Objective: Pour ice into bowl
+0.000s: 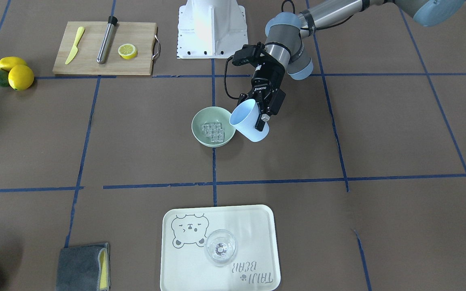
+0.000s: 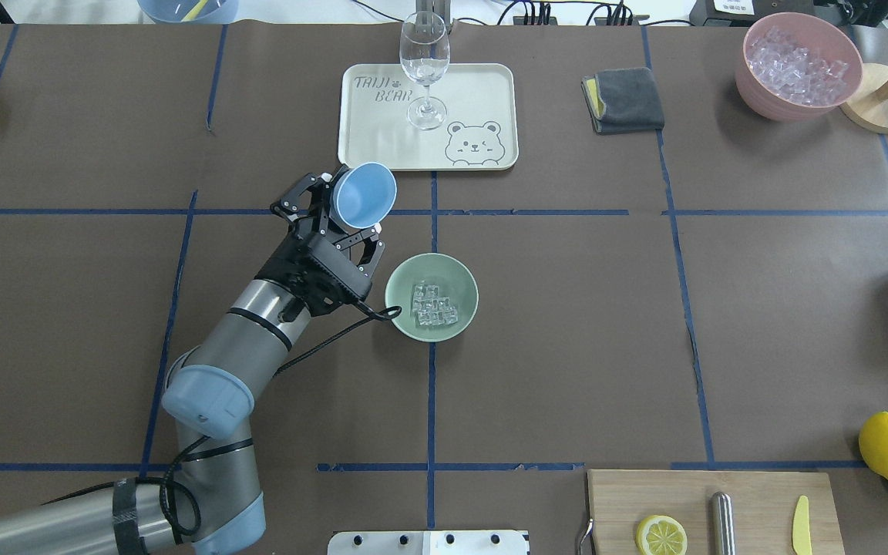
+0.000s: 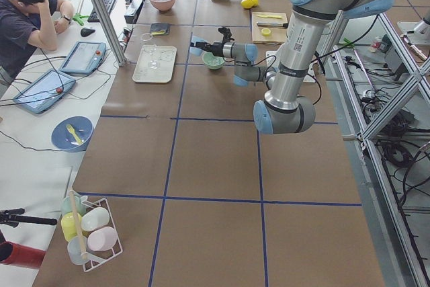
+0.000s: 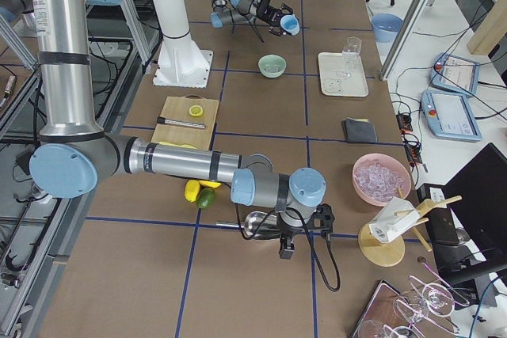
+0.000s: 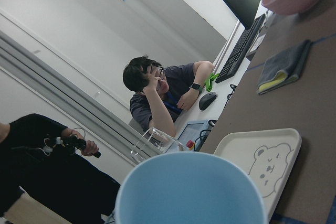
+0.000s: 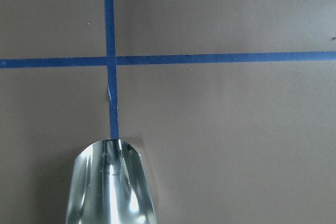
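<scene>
My left gripper (image 2: 344,210) is shut on a light blue cup (image 2: 364,194), held tilted above the table with its mouth toward the mint-green bowl (image 2: 401,281); the cup (image 1: 246,121) overlaps the bowl's rim (image 1: 200,117) in the front view. The ice (image 2: 432,304), a cluster of clear cubes, lies in the bowl, and the front view shows the ice (image 1: 212,131) too. The cup's inside (image 5: 189,192) looks empty. My right gripper (image 4: 287,231) is low at the table's far right end by a metal scoop (image 6: 111,187); it is open.
A tray (image 2: 490,85) with a wine glass (image 2: 423,58) stands beyond the bowl. A grey cloth (image 2: 623,99) and a pink bowl of ice (image 2: 795,65) are at the far right. A cutting board (image 2: 706,493) and lemons (image 2: 887,445) are near right.
</scene>
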You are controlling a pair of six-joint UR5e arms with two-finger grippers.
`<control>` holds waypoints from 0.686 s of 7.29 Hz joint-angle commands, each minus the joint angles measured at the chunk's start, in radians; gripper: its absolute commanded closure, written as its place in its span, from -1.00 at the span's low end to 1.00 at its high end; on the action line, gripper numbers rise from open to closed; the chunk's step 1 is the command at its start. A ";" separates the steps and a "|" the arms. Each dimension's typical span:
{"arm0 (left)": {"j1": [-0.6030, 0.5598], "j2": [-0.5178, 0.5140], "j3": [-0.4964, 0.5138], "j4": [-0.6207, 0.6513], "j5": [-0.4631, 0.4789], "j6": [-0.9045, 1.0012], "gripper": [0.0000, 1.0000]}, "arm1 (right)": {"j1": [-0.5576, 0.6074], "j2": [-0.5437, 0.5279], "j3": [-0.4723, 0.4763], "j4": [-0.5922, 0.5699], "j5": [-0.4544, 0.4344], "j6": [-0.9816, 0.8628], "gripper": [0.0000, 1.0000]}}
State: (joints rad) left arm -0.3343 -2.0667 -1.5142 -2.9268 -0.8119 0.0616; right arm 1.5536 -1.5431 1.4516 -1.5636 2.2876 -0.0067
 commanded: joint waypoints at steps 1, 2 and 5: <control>-0.046 0.124 -0.116 -0.003 -0.160 -0.385 1.00 | 0.000 -0.005 0.000 0.020 0.000 -0.003 -1.00; -0.060 0.188 -0.141 -0.003 -0.158 -0.434 1.00 | 0.000 -0.009 0.000 0.020 0.000 -0.006 -1.00; -0.100 0.389 -0.156 -0.008 -0.153 -0.802 1.00 | 0.000 -0.040 0.000 0.057 0.003 -0.012 -1.00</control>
State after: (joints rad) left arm -0.4243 -1.7504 -1.6614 -2.9327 -0.9633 -0.5584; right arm 1.5540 -1.5723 1.4504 -1.5161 2.2889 -0.0160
